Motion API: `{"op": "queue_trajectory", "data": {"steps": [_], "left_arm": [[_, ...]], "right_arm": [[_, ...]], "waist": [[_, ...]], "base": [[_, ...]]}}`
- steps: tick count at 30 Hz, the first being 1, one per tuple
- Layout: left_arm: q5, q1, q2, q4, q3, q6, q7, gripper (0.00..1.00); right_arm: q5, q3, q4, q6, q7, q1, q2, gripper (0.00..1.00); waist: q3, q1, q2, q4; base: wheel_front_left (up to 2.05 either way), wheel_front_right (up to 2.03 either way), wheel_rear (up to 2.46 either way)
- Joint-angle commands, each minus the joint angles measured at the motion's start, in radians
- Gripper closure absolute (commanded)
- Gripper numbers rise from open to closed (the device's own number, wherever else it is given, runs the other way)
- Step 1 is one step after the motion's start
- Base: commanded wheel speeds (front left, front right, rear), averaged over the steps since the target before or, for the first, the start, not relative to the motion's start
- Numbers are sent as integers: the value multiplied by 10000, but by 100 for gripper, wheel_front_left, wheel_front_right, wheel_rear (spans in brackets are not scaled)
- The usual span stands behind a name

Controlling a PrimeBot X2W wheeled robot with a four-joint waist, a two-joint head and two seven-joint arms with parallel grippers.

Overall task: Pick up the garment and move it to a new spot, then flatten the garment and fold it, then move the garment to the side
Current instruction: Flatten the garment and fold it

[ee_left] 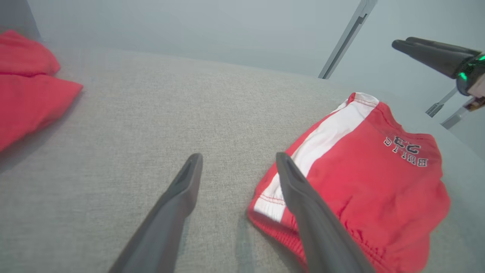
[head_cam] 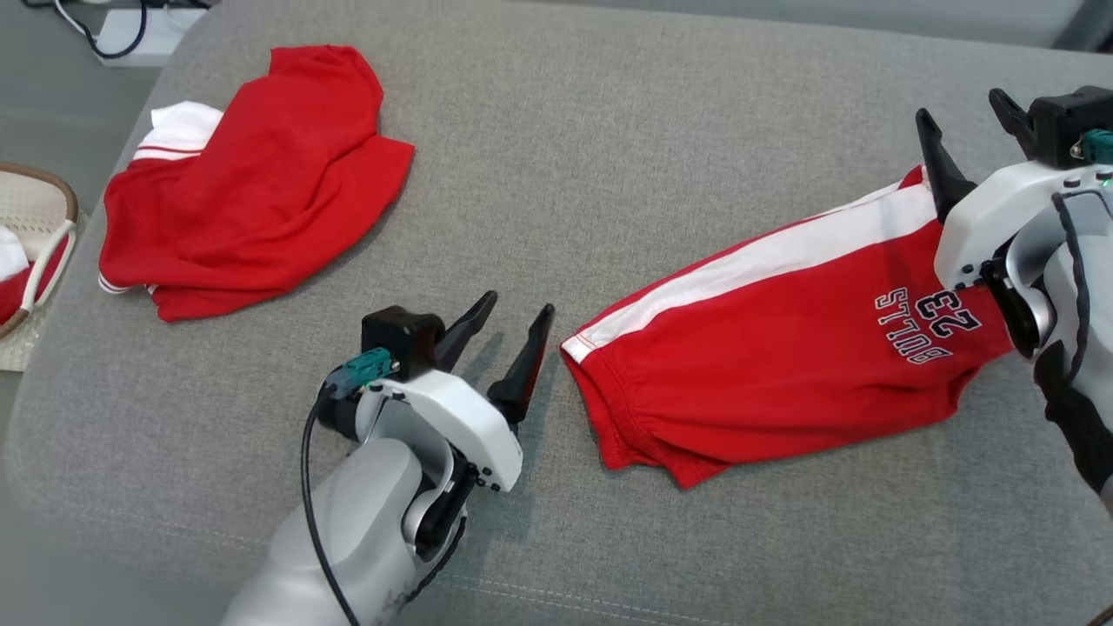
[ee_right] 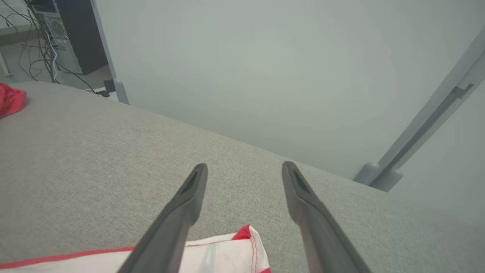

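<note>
Here, head view: red folded shorts with white side stripe [head_cam: 783,365] lie right of centre on grey fabric worktop [head_cam: 609,130]; left pincer [head_cam: 515,309] released beside waistband [head_cam: 609,409], right pincer [head_cam: 958,104] released over far hem [head_cam: 904,187].
Left wrist view: waistband layers edge-on; best pinch all layers, both ends together.
Right wrist view: white hem corner [ee_right: 235,246] between the fingers [ee_right: 182,212], a placement the head view leaves unclear.
</note>
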Motion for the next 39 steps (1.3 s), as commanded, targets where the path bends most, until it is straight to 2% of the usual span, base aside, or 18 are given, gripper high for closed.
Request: {"op": "queue_trajectory", "data": {"steps": [1,2,3,7,14,21,29,35,39], "left_arm": [[51,-20,262,-172,267,59,-132,0],[489,438,353,-598,792,391,-132,0],[702,697,395,-853,1068,528,-132,0],[1462,1795,507,-1855,2011,821,-133,0],[2931,3557,477,-3826,3516,1024,-133,0],[3879,4911,139,-4842,4512,827,-133,0],[4757,5774,-146,-5404,4951,587,-133,0],[4916,5947,-257,-5457,5029,471,-133,0],[5096,5929,-299,-5508,5020,408,-133,0]], "right_arm": [[-64,80,-141,31,-129,299,-5,0],[-233,-364,-921,31,-130,911,-73,0],[-326,-617,-1290,31,-130,1268,-77,0],[-830,-1533,-2606,31,-131,2721,84,0],[-1642,-3058,-4998,31,-132,4966,755,0],[-2132,-4080,-6612,31,-133,6934,1399,0],[-2045,-4981,-7348,31,-133,8445,1651,0],[-1852,-5496,-7545,31,-133,8890,1710,0],[-1290,-5755,-7342,31,-133,9003,1832,0]], "waist": [[-247,0,0,-78],[-561,0,0,-136],[-720,0,0,-170],[-1315,0,0,-324],[-1912,0,0,-665],[-2469,0,0,-1001],[-2783,0,0,-1199],[-2745,0,0,-1157],[-2668,0,0,-1077]], "base": [[0,0,0],[0,0,0],[0,0,0],[0,0,0],[0,0,0],[0,0,0],[0,0,0],[0,0,0],[0,0,0]]}}
